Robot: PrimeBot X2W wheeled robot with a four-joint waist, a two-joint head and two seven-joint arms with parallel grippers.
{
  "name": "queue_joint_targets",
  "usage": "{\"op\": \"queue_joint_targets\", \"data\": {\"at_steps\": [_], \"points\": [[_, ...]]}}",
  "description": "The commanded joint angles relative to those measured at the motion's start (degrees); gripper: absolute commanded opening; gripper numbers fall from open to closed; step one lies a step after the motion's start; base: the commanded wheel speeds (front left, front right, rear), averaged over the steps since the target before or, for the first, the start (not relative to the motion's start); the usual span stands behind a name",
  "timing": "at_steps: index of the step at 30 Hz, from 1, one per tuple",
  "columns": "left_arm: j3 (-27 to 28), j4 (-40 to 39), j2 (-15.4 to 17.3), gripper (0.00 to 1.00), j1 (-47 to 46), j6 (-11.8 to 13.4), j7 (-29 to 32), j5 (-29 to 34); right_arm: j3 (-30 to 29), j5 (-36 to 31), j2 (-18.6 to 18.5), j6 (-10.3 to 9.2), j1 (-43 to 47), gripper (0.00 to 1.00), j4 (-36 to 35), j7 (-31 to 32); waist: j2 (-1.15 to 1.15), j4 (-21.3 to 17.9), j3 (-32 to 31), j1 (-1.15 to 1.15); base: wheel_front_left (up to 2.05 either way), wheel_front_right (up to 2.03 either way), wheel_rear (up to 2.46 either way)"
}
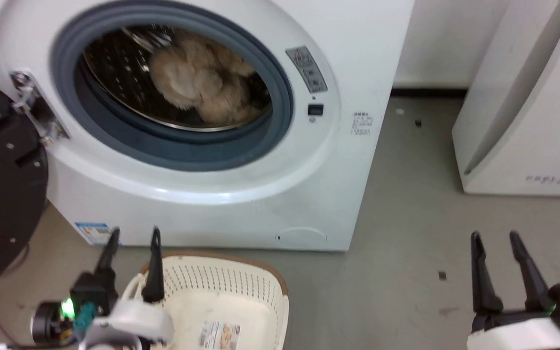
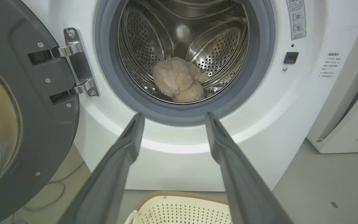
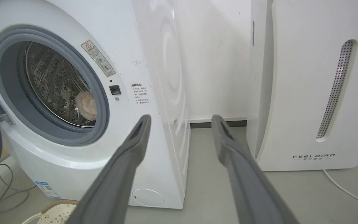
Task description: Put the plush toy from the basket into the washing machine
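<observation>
Looking down from the head view, the white front-loading washing machine (image 1: 221, 204) stands with its dark round door (image 1: 3, 184) swung wide to the left. The fluffy beige plush toy (image 1: 202, 82) lies inside the shiny perforated steel drum (image 1: 114, 63), behind the grey rubber gasket (image 1: 173, 150), slightly blurred. On the grey floor (image 1: 406, 218) just before the machine sits the cream perforated plastic basket (image 1: 241, 287) with a brown rim, a paper label sticker (image 1: 219, 335) on its bottom. The left gripper (image 1: 135, 231) shows at the basket's left edge, its two dark fingers parted and holding nothing. The right gripper (image 1: 495, 236) stands well off to the right over the floor, fingers likewise apart and empty. A small blue sticker (image 1: 93, 232) sits low on the machine's front, and a white slanted appliance (image 1: 528, 121) stands to its right.

From the left wrist view, the spread fingers frame the porthole; the plush toy rests at the bottom of the drum, touching the steel wall. The door's metal hinge (image 2: 76, 62) shows at the left, and the basket's brown rim peeks in below, between the fingers.

From the right wrist view, that gripper's fingers stand apart too, aimed at the gap between the washing machine and the appliance, which bears the word FEELBIRD and a long perforated vent (image 3: 336, 90). A rounded bit of the toy shows through the porthole. A white cable (image 3: 346, 189) trails on the floor at the right.
</observation>
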Motion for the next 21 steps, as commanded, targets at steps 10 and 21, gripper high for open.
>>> {"op": "queue_joint_targets", "data": {"at_steps": [10, 21], "points": [[-2.1, -2.9, -0.6, 1.0, 7.0, -0.3, -0.2, 0.5, -0.5, 0.3, -0.1, 0.03, 4.2, 1.0, 0.3, -0.3, 0.0, 0.7, -5.1, 0.01, 0.0, 0.0, 0.0], [-2.3, -3.4, -0.6, 0.0, 6.5, -0.2, 1.0, 0.2, -0.2, -0.6, 0.0, -0.01, 3.2, 0.0, 0.1, 0.9, 0.0, 0.5, -5.1, 0.01, 0.0, 0.0, 0.0]]}}
